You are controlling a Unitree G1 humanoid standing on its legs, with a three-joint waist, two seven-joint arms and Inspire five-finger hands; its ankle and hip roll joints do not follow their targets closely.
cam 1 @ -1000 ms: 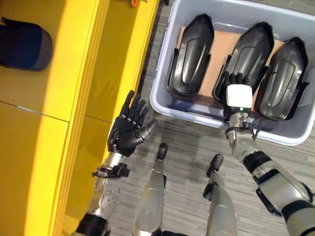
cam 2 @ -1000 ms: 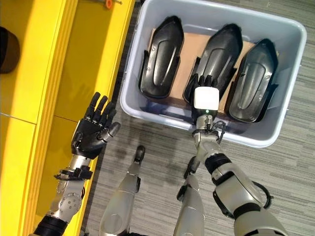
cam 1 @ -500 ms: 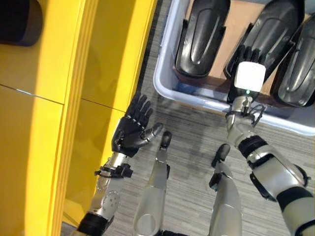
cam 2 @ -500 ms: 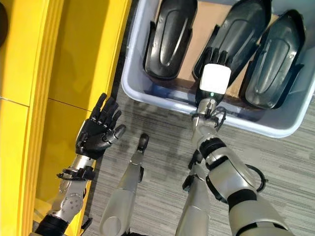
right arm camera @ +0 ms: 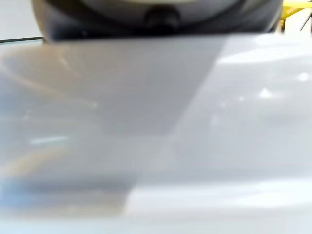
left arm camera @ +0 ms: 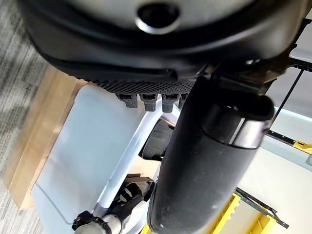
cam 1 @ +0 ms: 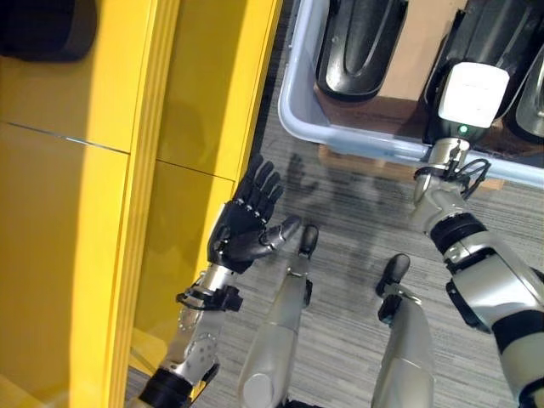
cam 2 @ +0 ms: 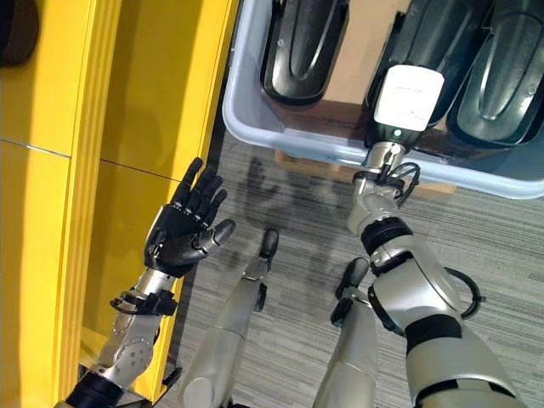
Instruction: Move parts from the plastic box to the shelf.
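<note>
Three black moulded parts lie side by side in the grey plastic box [cam 2: 280, 140]: the left part [cam 2: 304, 42], the middle part [cam 2: 435, 30] and the right part [cam 2: 510, 51]. My right hand [cam 2: 410, 96], with a white cover on its back, reaches over the box's near wall onto the middle part; the cover hides its fingers. My left hand [cam 1: 246, 228] hovers open, palm inward, above the floor beside the yellow shelf [cam 1: 85, 187], holding nothing. Its thumb [left arm camera: 204, 161] shows in the left wrist view in front of the box wall [left arm camera: 92, 146].
The box rests on a wooden board [cam 2: 316, 163] on the grey carpet and has a cardboard sheet [cam 2: 367, 42] under the parts. A dark rounded object [cam 1: 47, 30] sits on the shelf at the far left. The shelf's edge runs close along the box's left side.
The whole picture has shifted, so the camera moved: box and shelf sit higher in view. My right hand stays on the middle part; my left hand stays open.
</note>
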